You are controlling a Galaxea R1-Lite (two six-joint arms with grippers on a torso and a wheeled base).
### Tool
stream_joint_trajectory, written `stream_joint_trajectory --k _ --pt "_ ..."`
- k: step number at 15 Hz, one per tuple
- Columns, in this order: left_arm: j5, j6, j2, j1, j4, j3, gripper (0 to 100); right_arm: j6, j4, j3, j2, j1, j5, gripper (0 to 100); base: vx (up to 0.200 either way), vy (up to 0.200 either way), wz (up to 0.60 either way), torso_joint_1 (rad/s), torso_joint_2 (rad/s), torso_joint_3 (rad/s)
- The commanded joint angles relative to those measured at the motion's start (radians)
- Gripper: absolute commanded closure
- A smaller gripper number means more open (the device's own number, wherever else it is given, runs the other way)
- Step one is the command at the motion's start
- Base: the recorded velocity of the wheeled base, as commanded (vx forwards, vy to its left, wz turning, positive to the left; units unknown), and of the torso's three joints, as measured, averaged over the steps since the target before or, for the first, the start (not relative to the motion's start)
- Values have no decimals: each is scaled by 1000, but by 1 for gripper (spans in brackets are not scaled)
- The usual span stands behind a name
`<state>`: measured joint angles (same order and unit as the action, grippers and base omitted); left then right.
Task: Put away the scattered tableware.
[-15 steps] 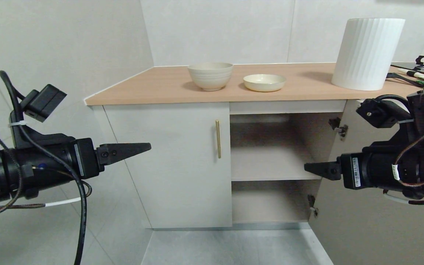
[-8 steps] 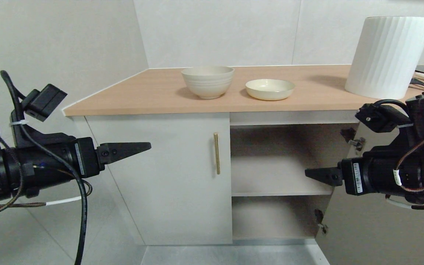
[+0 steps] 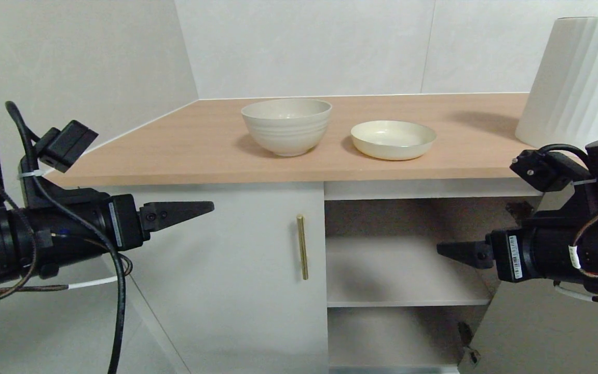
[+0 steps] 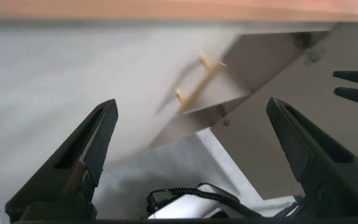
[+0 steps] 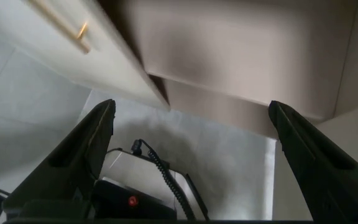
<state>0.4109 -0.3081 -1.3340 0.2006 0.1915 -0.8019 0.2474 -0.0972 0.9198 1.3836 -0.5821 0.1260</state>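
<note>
A cream ribbed bowl (image 3: 286,126) and a shallow cream dish (image 3: 393,139) stand side by side on the wooden countertop (image 3: 200,156). Below counter height, my left gripper (image 3: 206,208) hangs in front of the shut cabinet door (image 3: 236,270); its fingers (image 4: 73,168) are spread wide, open and empty. My right gripper (image 3: 442,250) is level with the open cabinet's upper shelf (image 3: 397,275), also open and empty, with its fingers (image 5: 316,162) far apart. Both grippers are well clear of the tableware.
The shut left door carries a brass handle (image 3: 302,247). The right half of the cabinet is open, showing two bare shelves. A tall white ribbed cylinder (image 3: 579,78) stands on the counter at the right. Walls close in at the left and behind.
The whole head view has shifted: the camera has moved closer, so the counter and cabinet look larger and lower. Both grippers keep their pose and stay open.
</note>
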Motion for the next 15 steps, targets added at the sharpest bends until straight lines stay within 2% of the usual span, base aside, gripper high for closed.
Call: stream_joint_trajectory --k 1,10,15 --pt "0 0 1 0 0 1 0 -5 1 -2 -6 -1 0 0 0 0 0 0 0 0" --pt "3 3 -1 0 0 4 0 -53 2 -21 3 1 1 0 0 0 0 0 -7 -4" --pt "2 3 -1 5 0 6 0 -53 2 -21 14 2 1 0 0 0 0 88 -286 -256"
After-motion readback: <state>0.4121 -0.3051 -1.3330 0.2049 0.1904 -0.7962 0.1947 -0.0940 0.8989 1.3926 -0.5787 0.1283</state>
